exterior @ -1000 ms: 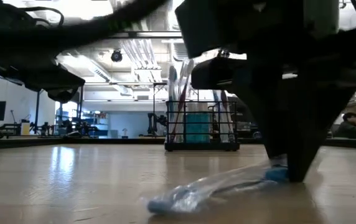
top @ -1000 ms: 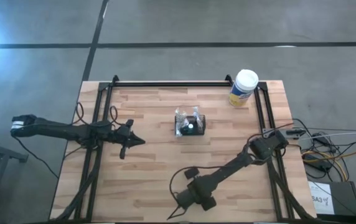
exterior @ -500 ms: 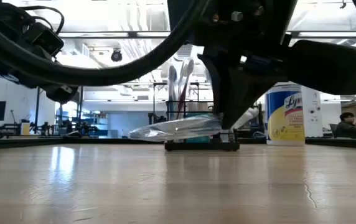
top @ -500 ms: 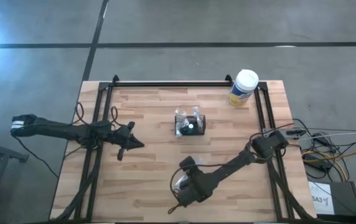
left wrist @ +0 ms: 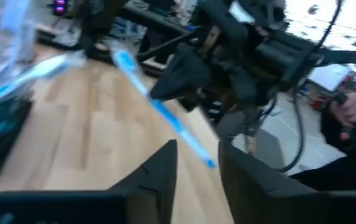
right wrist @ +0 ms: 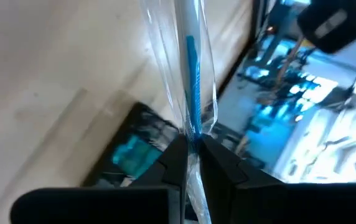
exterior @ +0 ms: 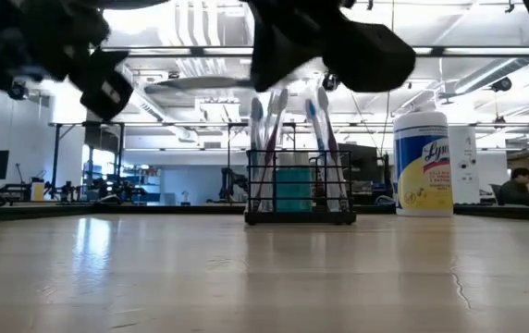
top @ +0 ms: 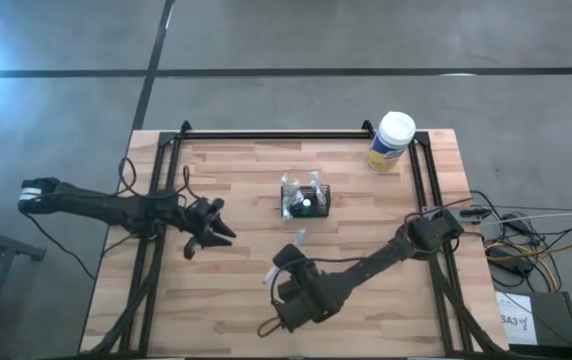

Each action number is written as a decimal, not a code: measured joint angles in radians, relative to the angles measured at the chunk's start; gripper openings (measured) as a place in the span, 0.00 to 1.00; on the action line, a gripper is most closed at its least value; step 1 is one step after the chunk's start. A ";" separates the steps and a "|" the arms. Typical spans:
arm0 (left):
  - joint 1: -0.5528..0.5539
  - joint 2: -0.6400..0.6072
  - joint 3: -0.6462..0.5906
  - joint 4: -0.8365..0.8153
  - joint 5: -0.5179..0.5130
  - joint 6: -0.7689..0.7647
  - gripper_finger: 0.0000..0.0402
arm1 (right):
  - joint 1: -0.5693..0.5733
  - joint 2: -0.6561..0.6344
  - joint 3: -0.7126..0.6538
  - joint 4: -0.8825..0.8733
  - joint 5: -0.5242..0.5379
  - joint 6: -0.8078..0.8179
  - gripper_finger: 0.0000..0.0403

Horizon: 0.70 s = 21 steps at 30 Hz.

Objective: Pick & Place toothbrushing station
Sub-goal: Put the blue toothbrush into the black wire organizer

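One wooden table (top: pixel 236 300) carries two dark arms, one canister, one caddy and one wrapped toothbrush held above the surface.

The right arm (top: pixel 386 262) reaches from the right edge toward the near centre. Its right gripper (right wrist: pixel 192 149) has the jaws pressed together, pinching one toothbrush in clear wrapper (right wrist: pixel 189 68), blue-handled, which points toward the caddy. In the high view this toothbrush (top: pixel 288 255) is lifted near the caddy's near side, apart from it.

The left arm (top: pixel 96 205) extends from the left edge toward the centre. Its left gripper (top: pixel 216 235) hangs left of the caddy, well apart from it, with the jaws spread and nothing between them; the left wrist view shows the two fingers (left wrist: pixel 159 174) separated by a gap.

One white-lidded yellow-and-blue round canister (top: pixel 391 143) stands upright at the far right corner of the table, apart from everything else.

The toothbrushing station (top: pixel 305 198), one small black wire-mesh caddy, sits at the table's centre. In the low view it (exterior: pixel 300 190) holds toothbrushes standing upright and leaning slightly: at least four heads are distinguishable, exact count not determinable. A teal block also sits inside it.

One person (exterior: pixel 522 185) is seated in the room at far right.
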 joint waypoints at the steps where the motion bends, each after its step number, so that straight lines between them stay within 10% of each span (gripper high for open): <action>1: -0.008 0.015 0.021 0.000 0.005 -0.002 0.32 | -0.002 0.000 0.007 0.000 0.016 -0.032 0.07; 21: -0.055 0.507 0.348 -0.004 0.241 -0.077 0.55 | -0.065 0.001 0.097 0.023 0.193 -0.298 0.07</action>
